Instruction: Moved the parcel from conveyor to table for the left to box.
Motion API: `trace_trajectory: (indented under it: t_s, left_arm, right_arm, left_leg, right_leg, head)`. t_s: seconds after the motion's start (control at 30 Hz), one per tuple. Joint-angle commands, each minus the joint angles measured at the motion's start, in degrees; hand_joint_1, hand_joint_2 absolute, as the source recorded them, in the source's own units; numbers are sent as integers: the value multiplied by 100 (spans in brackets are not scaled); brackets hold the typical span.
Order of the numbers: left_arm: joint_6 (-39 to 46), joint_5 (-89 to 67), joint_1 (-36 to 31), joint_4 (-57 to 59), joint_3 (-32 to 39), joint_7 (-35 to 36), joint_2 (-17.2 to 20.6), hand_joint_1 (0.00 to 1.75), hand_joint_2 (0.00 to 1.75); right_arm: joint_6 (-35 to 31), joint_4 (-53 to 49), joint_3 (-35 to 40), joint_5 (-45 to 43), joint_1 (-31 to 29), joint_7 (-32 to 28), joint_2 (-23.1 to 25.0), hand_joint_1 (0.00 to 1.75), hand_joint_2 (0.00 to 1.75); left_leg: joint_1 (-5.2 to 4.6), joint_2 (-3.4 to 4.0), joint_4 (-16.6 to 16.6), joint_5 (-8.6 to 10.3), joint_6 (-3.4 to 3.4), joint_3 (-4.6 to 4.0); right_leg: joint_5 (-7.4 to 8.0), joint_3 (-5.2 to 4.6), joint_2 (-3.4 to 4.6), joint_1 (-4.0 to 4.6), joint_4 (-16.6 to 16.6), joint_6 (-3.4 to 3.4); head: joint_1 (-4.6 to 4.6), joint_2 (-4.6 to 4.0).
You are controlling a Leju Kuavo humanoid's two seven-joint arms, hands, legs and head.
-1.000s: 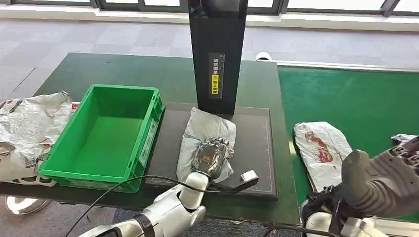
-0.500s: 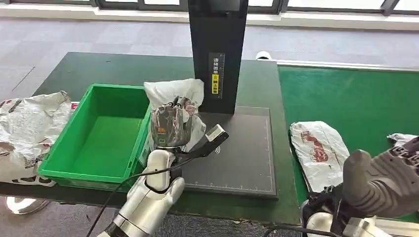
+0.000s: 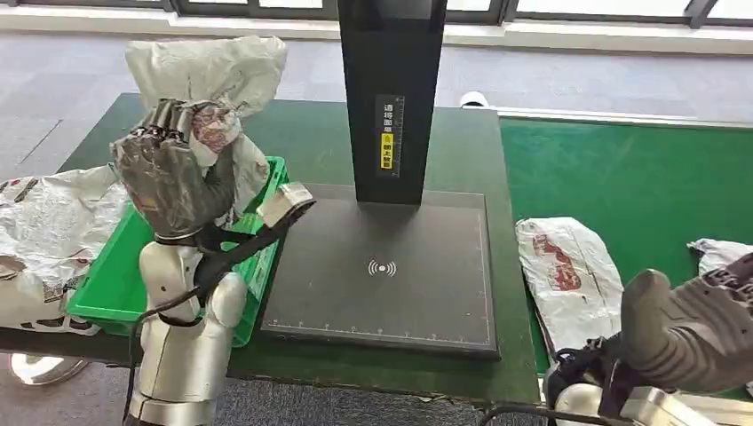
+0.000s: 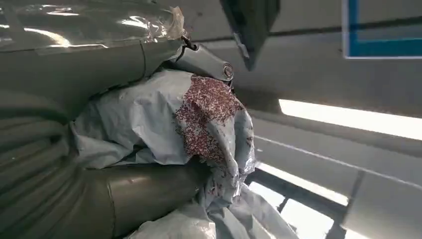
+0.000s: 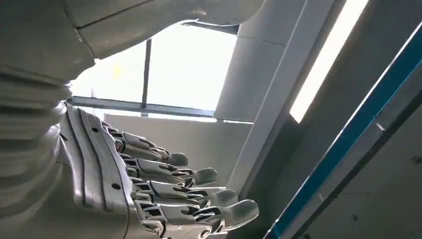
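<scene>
A parcel-sorting station in a logistics test hall. A green conveyor belt (image 3: 639, 177) carries white plastic mailing bags with red print (image 3: 570, 275); beside it a dark green table (image 3: 311, 133) holds a flat black scanning pad with a wireless symbol (image 3: 384, 271) under a tall black scanner column (image 3: 391, 98) — and an open green plastic crate (image 3: 111, 288). Grey carpet tiles (image 3: 80, 62) and window frames lie beyond.

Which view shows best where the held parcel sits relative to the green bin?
The head view: the left hand holds the parcel raised above the green bin. The left wrist view shows the parcel close up, crumpled in the grip. The right wrist view shows the right hand, holding nothing.
</scene>
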Motion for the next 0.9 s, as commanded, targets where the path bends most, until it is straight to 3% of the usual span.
trace_trajectory:
  t_s: [0.03, 0.1, 0.23, 0.27, 0.3, 0.33, 0.4, 0.9]
  left_arm:
    - [-2, -223, -342, 443, 1550, -127, -242, 175, 175]
    - [-2, -224, -555, 876, 2224, -618, -522, 175, 175]
    - [-2, -57, -766, 2034, 2600, -366, -218, 175, 175]
    - [-2, -105, -925, 2166, 3394, -1117, -558, 164, 175]
    - [-2, -12, -1000, 2447, 3355, -1017, -394, 0, 175]
    - [-2, -2, -863, 2630, 3522, -1209, -516, 0, 175]
    - [-2, -230, -1062, 3093, 3132, -561, -297, 0, 175]
    - [-2, -143, -998, 3084, 3156, -537, -329, 0, 175]
  right_arm:
    - [6, 75, -316, 37, 210, -9, 179, 0, 175]
    - [6, 109, -360, 34, 171, -9, 179, 0, 175]
    - [6, 55, -335, 73, 214, -9, 179, 0, 175]
    - [6, -12, -307, 80, 290, -9, 179, 0, 175]
    - [6, -20, -296, 81, 309, -9, 179, 0, 175]
    - [6, -14, -290, 72, 285, -9, 179, 0, 175]
    - [6, -3, -270, 112, 304, -9, 179, 0, 175]
    - [6, 51, -220, 137, 278, -9, 179, 0, 175]
  left_leg:
    - [3, -2, -14, 4, 1, 17]
    - [5, -9, -11, 5, 0, 12]
    - [-2, -18, -21, 10, -2, 26]
    - [-7, -8, -21, 8, -2, 30]
    - [-5, -8, -31, 12, -2, 38]
    - [-5, -7, -18, 9, -4, 29]
    - [-1, -20, -13, 9, -3, 22]
    - [2, -10, -7, 5, -4, 14]
  right_leg:
    - [4, 17, -4, 3, -14, 0]
    - [3, 15, -12, 6, -14, -1]
    - [1, 29, -19, 4, -20, 1]
    - [0, 27, -8, -1, -14, 0]
    - [5, 35, -9, 1, -25, 0]
    - [1, 23, -8, 1, -12, -2]
    - [0, 23, -22, 5, -12, 0]
    - [1, 15, -11, 4, -10, -1]
  head:
    - [0, 0]
    - [0, 0]
    - [0, 0]
    - [0, 0]
    - [0, 0]
    - [0, 0]
    - [0, 0]
    - [0, 0]
